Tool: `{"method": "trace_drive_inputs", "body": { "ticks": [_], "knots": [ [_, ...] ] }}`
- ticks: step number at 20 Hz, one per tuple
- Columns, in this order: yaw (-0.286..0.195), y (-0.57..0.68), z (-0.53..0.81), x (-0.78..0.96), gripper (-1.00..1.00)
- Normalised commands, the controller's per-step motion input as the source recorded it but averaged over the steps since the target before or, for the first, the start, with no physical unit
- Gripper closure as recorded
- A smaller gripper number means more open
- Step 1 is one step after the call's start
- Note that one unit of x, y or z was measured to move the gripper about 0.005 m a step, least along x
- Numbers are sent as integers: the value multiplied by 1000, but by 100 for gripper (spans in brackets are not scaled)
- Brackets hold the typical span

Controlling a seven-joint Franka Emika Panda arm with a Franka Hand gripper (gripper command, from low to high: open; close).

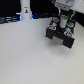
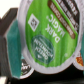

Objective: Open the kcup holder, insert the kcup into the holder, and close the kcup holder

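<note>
Kcup (image 2: 44,36): fills most of the wrist view, very close to the lens. Round green foil top, print reads "DARK MAGIC", white rim. Its edges are cut off by the frame. In the exterior view it shows only as a small pale shape (image 1: 62,21) under the gripper, over the pulled-out tray.

Kcup holder (image 1: 61,34): black box on the white table (image 1: 25,55), at the exterior view's right. Tray out toward the camera; slots hard to make out, blurred. Some appear occupied.

Gripper (image 1: 62,20): directly above the holder. Finger (image 2: 11,50): dark with a teal pad, beside the pod. Pod appears to sit between the jaws, part closed around it; contact not clearly resolved.

Other pods (image 2: 80,60) just show at the wrist frame's edge. White bottle-like object (image 1: 25,9) stands well apart at the back, against a dark background.
</note>
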Motion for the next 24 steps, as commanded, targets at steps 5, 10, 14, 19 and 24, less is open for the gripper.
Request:
{"method": "trace_drive_inputs", "body": {
  "ticks": [5, 10, 14, 19, 24],
  "knots": [
    [-5, -154, 0, -175, 100],
    [2, -115, -1, 7, 100],
    [-13, -87, 0, 154, 100],
    [-13, -139, -52, 93, 100],
    [-7, -18, -149, 42, 100]
  ]
}}
